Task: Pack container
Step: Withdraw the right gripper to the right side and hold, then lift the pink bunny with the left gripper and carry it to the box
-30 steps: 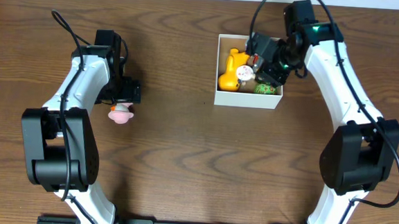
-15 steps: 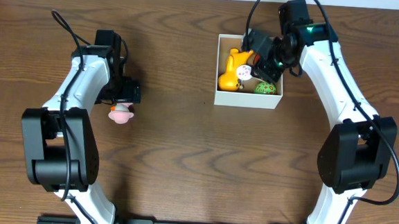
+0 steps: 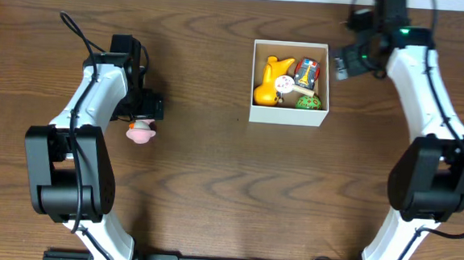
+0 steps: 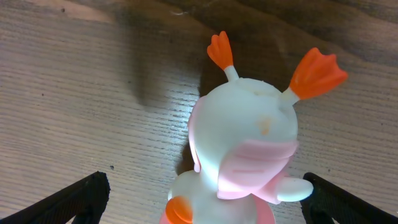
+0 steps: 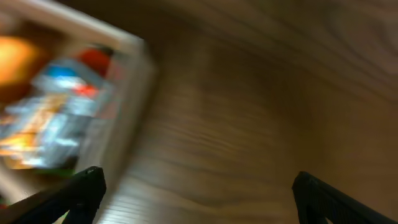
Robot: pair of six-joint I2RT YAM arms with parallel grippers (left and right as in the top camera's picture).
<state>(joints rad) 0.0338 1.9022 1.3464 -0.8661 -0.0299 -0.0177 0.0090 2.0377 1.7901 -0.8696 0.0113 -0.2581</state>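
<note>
**Container** [image 3: 288, 116]: square white-walled box, brown inside, no lid. It stands on the bench [image 3: 212, 185], right of centre toward the far edge. In the right wrist view it is a blur at the left edge [image 5: 134, 93].

**Contents, 4 items:**
- Yellow figure [image 3: 269, 80] along the left wall.
- Red toy car [image 3: 307, 71] in the far right corner.
- White round piece [image 3: 284, 85] near the middle.
- Green ball [image 3: 305, 103] in the near right corner.

**Right claw** [image 3: 343, 66] [image 5: 198, 196]: outside the container, just beyond its right wall at the far corner. The fingers are spread wide, with only bare bench between them.

**Left claw** [image 3: 143, 112] [image 4: 205, 196]: well apart from the container, on the left side of the bench. It is released, its fingers standing wide on either side of a pink-and-white toy [image 3: 141, 132] [image 4: 245, 143] with orange feet. The toy lies on the bench, and neither finger touches it.

**Change over 1 second:** the right claw was over the container's right half, covering the far right corner. It is now clear of the box, and the red toy car shows there. The left claw and the pink-and-white toy have not moved.
</note>
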